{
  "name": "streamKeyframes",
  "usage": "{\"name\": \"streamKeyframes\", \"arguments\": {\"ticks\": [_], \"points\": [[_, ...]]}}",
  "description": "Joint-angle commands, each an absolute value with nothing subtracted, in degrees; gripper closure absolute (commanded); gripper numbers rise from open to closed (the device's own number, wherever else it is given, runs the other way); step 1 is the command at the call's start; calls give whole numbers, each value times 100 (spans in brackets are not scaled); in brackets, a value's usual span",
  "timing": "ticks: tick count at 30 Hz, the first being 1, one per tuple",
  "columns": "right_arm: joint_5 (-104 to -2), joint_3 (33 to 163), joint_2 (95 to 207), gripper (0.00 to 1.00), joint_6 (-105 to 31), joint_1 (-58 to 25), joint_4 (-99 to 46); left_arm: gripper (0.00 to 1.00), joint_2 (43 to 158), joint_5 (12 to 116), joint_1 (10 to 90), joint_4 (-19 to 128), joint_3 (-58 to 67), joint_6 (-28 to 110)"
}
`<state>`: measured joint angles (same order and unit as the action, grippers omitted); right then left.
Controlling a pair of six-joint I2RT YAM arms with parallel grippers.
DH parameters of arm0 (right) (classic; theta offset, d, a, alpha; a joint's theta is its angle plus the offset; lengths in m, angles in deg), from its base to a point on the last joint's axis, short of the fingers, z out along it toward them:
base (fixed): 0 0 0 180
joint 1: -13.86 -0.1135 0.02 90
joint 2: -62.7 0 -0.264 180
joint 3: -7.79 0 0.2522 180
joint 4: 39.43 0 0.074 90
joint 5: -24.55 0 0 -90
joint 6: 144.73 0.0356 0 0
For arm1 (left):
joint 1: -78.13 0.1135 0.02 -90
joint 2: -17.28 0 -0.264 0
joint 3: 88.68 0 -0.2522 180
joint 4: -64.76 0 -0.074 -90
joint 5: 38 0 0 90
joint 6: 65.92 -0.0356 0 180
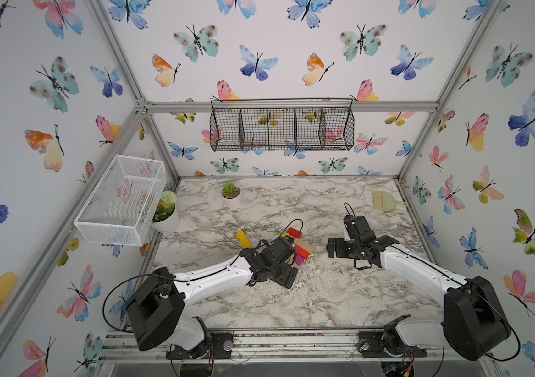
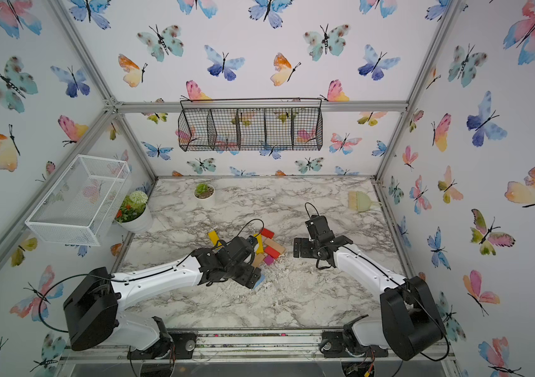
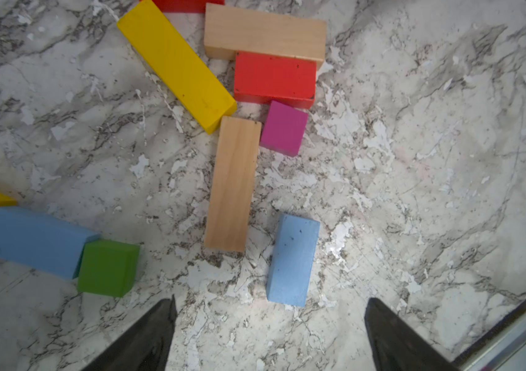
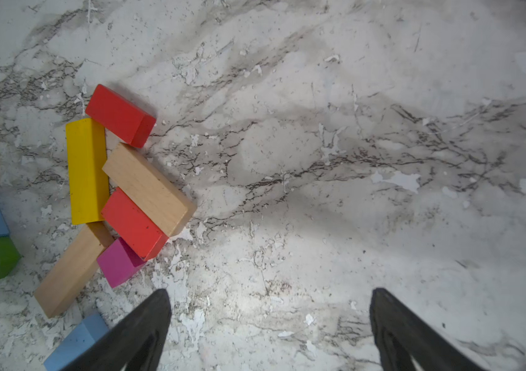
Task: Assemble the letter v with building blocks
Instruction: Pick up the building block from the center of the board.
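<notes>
No readable text — no labels, brands or numbers anywhere.

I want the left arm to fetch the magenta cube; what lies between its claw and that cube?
A light-blue bar lies between the open left claw and the magenta cube; the left wrist view shows it.

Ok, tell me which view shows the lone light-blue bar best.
The left wrist view: the lone light-blue bar lies whole and close. The right wrist view shows only part at the frame's edge; in a top view only a sliver shows.
</notes>
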<state>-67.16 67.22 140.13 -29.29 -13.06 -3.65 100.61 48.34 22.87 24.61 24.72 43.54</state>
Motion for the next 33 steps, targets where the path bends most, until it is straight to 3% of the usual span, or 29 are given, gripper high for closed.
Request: {"name": "streamKeyframes", "arguments": {"ticks": [1, 33], "points": [[-6606, 6647, 13951, 2, -3037, -1252, -431, 10, 10166, 5058, 2206, 2309, 2418, 4270], [-6502, 6515, 14037, 1, -3091, -1191, -510, 32, 11433, 5088, 2155, 2448, 2077, 4234]]}}
